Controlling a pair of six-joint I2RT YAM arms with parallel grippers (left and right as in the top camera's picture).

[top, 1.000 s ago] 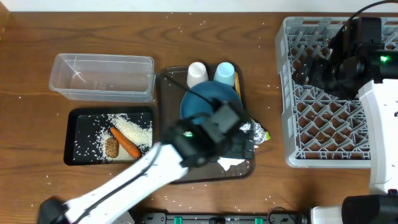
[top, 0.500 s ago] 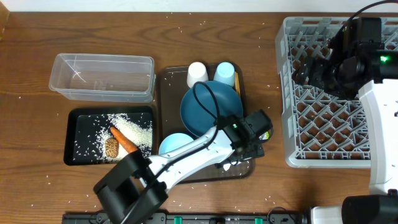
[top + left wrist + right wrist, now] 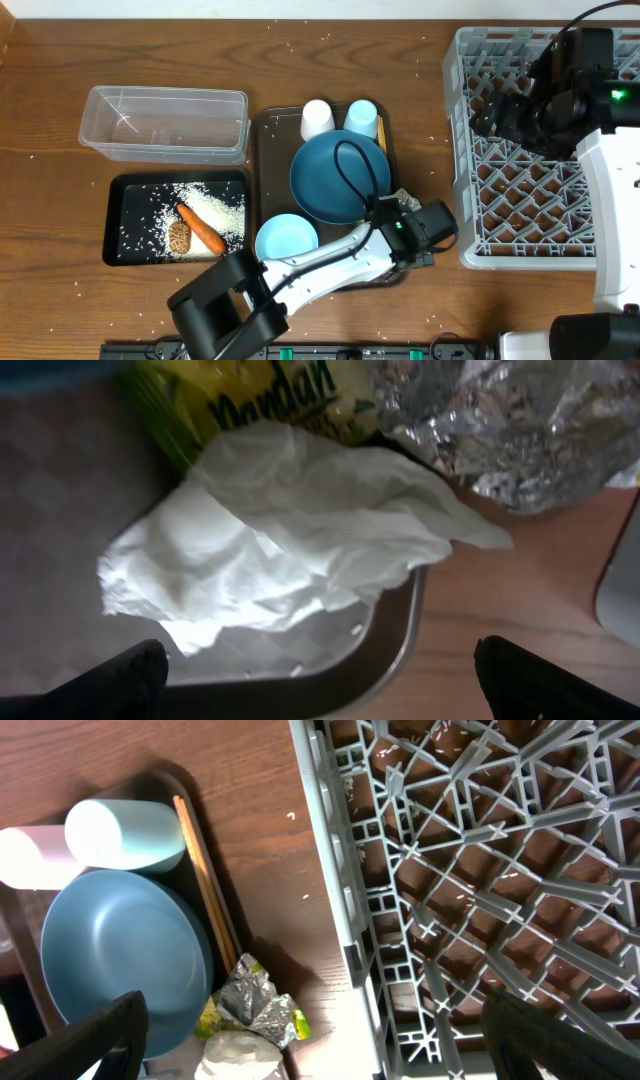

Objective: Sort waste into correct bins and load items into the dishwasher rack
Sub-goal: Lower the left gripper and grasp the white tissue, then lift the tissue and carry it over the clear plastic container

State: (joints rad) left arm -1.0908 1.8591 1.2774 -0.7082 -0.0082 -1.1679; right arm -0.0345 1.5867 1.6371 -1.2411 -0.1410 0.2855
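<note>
The left gripper (image 3: 315, 678) stood wide open with nothing between its dark fingertips (image 3: 130, 672). It hung low over the front corner of the brown rectangular serving tray (image 3: 400, 650), on the side nearest the rack. Just ahead of it lay the white crumpled napkin (image 3: 290, 550), resting on the tray floor with one point reaching over the rim toward the wooden tabletop (image 3: 520, 600). Beyond the napkin, and touching it, sat the green-yellow wrapper (image 3: 260, 395). The crumpled silver foil (image 3: 500, 420) lay to the wrapper's right.

On the same tray the large dark blue plate (image 3: 340, 178) sat in the middle. The white cup (image 3: 317, 118) and the light blue cup (image 3: 361, 116) stood side by side behind it. The white bowl (image 3: 286, 240), pale blue inside, sat at the front left. The pair of wooden chopsticks (image 3: 205, 885) lay along the tray's rack-side edge, beside the plate.

Left of the serving tray stood the clear rectangular plastic container (image 3: 165, 122). In front of it, the shallow black rectangular tray (image 3: 107, 220) held the orange carrot (image 3: 203, 230) with the small brown food lump (image 3: 180, 236) just beside it. White rice grains (image 3: 215, 205) were spread across the tray's floor, and more grains were scattered over the tabletop.

The right gripper (image 3: 320, 1040) was also spread wide and held nothing. It hovered above the large square grey plastic rack (image 3: 480, 870), near the edge that faces the serving tray.
</note>
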